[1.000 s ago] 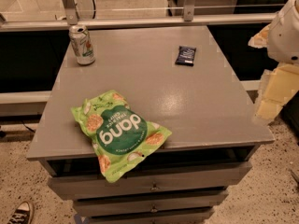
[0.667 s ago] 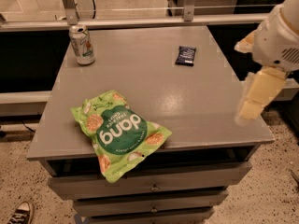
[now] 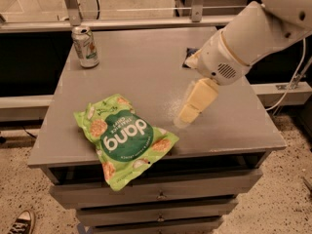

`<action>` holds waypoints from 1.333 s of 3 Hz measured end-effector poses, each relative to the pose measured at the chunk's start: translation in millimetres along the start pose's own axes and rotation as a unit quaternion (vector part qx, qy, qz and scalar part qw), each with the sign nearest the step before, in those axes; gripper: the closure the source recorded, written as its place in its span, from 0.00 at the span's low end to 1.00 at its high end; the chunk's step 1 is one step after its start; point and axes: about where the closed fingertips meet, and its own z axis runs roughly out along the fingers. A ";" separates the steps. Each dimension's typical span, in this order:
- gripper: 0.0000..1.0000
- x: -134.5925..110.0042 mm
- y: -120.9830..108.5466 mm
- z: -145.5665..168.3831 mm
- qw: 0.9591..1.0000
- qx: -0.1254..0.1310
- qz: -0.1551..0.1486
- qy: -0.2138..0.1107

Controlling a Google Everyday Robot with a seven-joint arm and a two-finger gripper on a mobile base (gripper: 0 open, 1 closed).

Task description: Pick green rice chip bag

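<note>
Crinkles catch the light on the green rice chip bag, which we see lying flat on the near left part of the grey worktop. Its dark green circle faces up, the white "dang" lettering reads upside down to us, and round tan chip pictures sit around it. The bag's near corner hangs over the front edge of the worktop, in front of the top drawer (the rest of it rests on the surface).

To the right of the bag we find the gripper, a pale yellow wedge. It slants down and to the left from the white arm, which reaches in from the far right. Its tip is low over the middle of the worktop, near the bag's right corner but apart from it. We cannot tell whether it touches the surface. We see it from the side, and the jaws are released.

At the far left corner a pale soda can stands upright, well apart from the bag. Toward the far right a small dark packet lies flat, partly hidden behind the arm. A dark shoe shows on the speckled floor at the near left.
</note>
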 end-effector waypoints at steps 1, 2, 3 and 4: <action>0.00 -28.3 12.3 45.1 0.998 -0.037 0.025 -0.039; 0.00 -45.1 26.9 100.2 0.993 -0.080 0.061 -0.056; 0.00 -50.5 35.8 123.5 0.989 -0.111 0.083 -0.057; 0.15 -61.9 44.9 131.7 0.986 -0.130 0.086 -0.064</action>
